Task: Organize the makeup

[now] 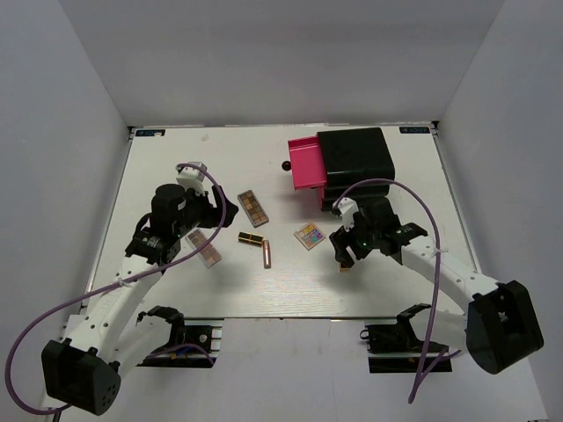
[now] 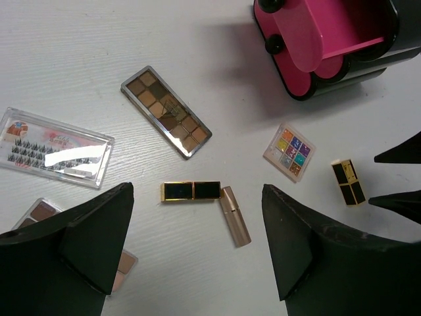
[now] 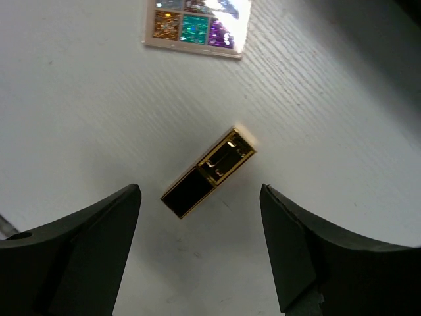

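Note:
My left gripper (image 2: 197,253) is open and empty, hovering above the table (image 1: 176,281) just short of a black-gold lipstick (image 2: 191,191) and a copper lipstick (image 2: 235,217) that lie touching. A long brown palette (image 2: 166,112) lies beyond them. A second palette (image 2: 39,212) is partly hidden under my left finger. The square pastel palette (image 2: 293,151) lies to the right. My right gripper (image 3: 200,253) is open and empty, low over another black-gold lipstick (image 3: 209,172), which lies ahead of the fingertips. In the top view the left gripper (image 1: 214,215) and the right gripper (image 1: 345,253) flank the items.
The black drawer box (image 1: 356,158) stands at the back right, its pink top drawer (image 1: 305,163) pulled out to the left, with a black knob (image 1: 286,165). A clear false-lash case (image 2: 56,148) lies at the left. Grey walls surround the table.

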`<action>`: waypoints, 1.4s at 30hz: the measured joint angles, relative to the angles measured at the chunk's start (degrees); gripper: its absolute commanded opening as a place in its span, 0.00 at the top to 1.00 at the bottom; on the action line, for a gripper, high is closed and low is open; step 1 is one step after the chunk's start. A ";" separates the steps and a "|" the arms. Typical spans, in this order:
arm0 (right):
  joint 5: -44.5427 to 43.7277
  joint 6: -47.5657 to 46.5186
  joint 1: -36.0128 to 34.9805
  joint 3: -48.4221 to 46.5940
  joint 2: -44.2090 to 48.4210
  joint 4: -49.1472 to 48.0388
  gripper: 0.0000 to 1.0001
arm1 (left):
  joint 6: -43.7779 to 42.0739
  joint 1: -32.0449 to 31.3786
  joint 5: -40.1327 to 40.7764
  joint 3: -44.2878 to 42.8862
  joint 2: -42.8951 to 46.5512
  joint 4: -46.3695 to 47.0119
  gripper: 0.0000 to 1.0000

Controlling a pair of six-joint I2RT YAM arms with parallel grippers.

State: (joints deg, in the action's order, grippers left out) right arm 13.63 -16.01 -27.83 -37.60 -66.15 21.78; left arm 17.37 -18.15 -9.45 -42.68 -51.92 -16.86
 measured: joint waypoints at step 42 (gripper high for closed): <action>8.85 -6.36 -1.84 -14.86 -8.90 9.77 0.91 | -0.20 0.00 -1.97 0.70 -0.09 -0.37 0.13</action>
State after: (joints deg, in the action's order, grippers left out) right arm 22.48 -22.37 -29.67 -52.47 -75.05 31.55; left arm 17.17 -18.15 -11.42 -41.98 -52.01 -17.23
